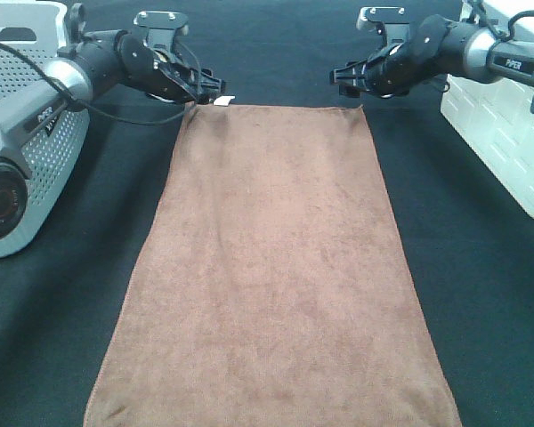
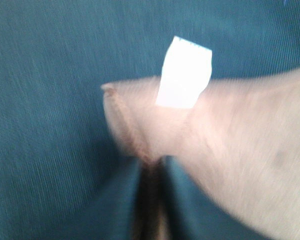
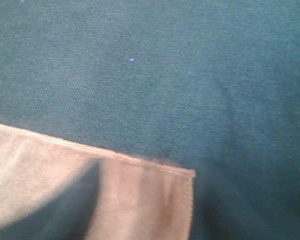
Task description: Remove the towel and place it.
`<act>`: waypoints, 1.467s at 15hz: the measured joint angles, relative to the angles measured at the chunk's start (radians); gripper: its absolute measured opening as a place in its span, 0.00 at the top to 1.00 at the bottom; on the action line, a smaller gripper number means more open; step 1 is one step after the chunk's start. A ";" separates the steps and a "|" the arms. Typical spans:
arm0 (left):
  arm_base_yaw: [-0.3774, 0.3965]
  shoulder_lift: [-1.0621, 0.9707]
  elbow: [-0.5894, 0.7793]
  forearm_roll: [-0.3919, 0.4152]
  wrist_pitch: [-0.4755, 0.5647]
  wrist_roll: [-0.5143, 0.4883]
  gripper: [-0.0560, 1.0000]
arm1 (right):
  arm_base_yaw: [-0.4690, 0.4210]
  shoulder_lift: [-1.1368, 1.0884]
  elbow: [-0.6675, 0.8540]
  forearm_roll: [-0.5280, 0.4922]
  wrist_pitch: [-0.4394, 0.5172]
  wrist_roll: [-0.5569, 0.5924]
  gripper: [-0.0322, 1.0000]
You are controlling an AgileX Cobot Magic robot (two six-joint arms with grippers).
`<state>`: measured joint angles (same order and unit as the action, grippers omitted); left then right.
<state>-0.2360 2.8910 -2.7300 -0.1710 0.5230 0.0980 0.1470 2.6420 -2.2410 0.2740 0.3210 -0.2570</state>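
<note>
The brown towel (image 1: 271, 267) lies spread flat and lengthwise on the black table, its near end running out of the exterior view. Its white tag (image 1: 221, 100) sits at the far left corner. My left gripper (image 1: 206, 89) is at that corner. The blurred left wrist view shows its dark fingers (image 2: 185, 205) closed on the towel corner (image 2: 140, 125), which is drawn up just below the tag (image 2: 184, 72). My right gripper (image 1: 342, 78) hovers just beyond the far right corner and looks open and empty. That corner (image 3: 165, 200) lies flat in the right wrist view.
A grey perforated basket (image 1: 36, 151) stands at the left edge, behind my left arm. A white bin (image 1: 503, 133) stands at the right edge. Black tablecloth (image 1: 481, 294) shows on both sides of the towel and beyond its far edge.
</note>
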 joint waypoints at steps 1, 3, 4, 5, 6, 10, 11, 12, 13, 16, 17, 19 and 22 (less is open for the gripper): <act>0.008 0.000 0.000 0.010 0.000 -0.041 0.25 | -0.007 0.000 -0.001 0.000 -0.001 0.000 0.30; 0.012 0.000 0.000 0.027 0.011 -0.052 0.23 | -0.010 0.000 -0.002 0.000 0.000 0.000 0.29; 0.012 0.000 0.000 0.027 0.011 -0.052 0.23 | -0.010 0.000 -0.002 0.000 0.000 0.000 0.29; 0.012 -0.003 0.000 0.031 0.048 -0.052 0.23 | -0.010 0.000 -0.009 0.000 0.025 0.000 0.29; 0.012 -0.012 0.000 0.044 0.101 -0.052 0.23 | -0.010 -0.004 -0.016 0.000 0.075 0.000 0.29; 0.012 -0.199 0.000 0.076 0.440 -0.051 0.23 | -0.009 -0.183 -0.020 -0.002 0.375 0.037 0.24; 0.012 -0.257 0.000 0.077 0.516 -0.048 0.23 | -0.009 -0.252 -0.024 -0.015 0.474 0.043 0.24; 0.012 -0.316 -0.001 0.086 0.592 -0.048 0.23 | -0.009 -0.313 -0.029 -0.030 0.555 0.064 0.23; 0.013 -0.368 -0.002 0.123 0.657 -0.058 0.23 | -0.009 -0.369 -0.030 -0.049 0.641 0.094 0.23; 0.056 -0.487 -0.002 0.219 0.686 -0.124 0.23 | -0.009 -0.511 -0.030 -0.132 0.858 0.148 0.23; 0.086 -0.528 -0.002 0.223 0.688 -0.129 0.23 | -0.009 -0.542 -0.030 -0.160 0.882 0.168 0.23; 0.150 -0.635 0.077 0.215 0.688 -0.130 0.23 | -0.009 -0.608 -0.025 -0.200 0.890 0.201 0.23; 0.219 -0.886 0.426 0.204 0.688 -0.121 0.23 | -0.009 -0.795 0.101 -0.216 0.888 0.220 0.23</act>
<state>-0.0170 2.0050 -2.3040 0.0330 1.2110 -0.0230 0.1380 1.8470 -2.1400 0.0580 1.2090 -0.0370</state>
